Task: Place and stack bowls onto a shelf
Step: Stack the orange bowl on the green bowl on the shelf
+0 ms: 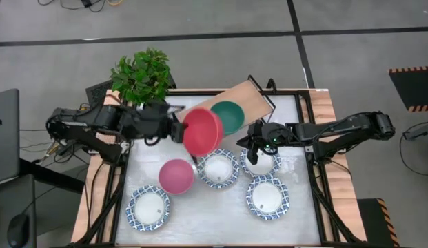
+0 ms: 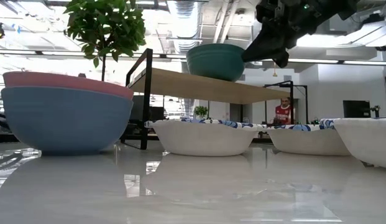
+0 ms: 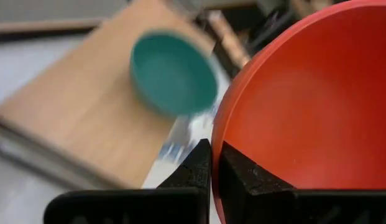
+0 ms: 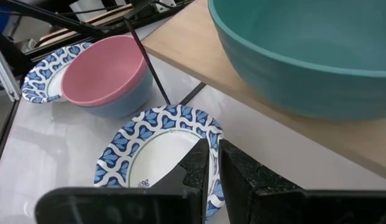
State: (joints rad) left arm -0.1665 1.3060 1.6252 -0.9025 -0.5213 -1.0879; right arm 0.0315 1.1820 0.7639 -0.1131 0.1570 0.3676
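Here the left claw [image 1: 178,131] pinches the rim of a round red plastic bowl [image 1: 202,131], held tilted just beside the green bowl [image 1: 229,116] on the light-wood shelf [image 1: 251,98]; right claw [image 1: 253,153] nearly shut over a blue-patterned white bowl [image 1: 260,162].

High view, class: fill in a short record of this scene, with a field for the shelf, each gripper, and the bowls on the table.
shelf: holds one green bowl
left gripper: shut on red bowl, held tilted in the air beside the shelf
right gripper: over a patterned bowl, holding nothing visible
table: four patterned bowls; pink bowl nested in a blue bowl
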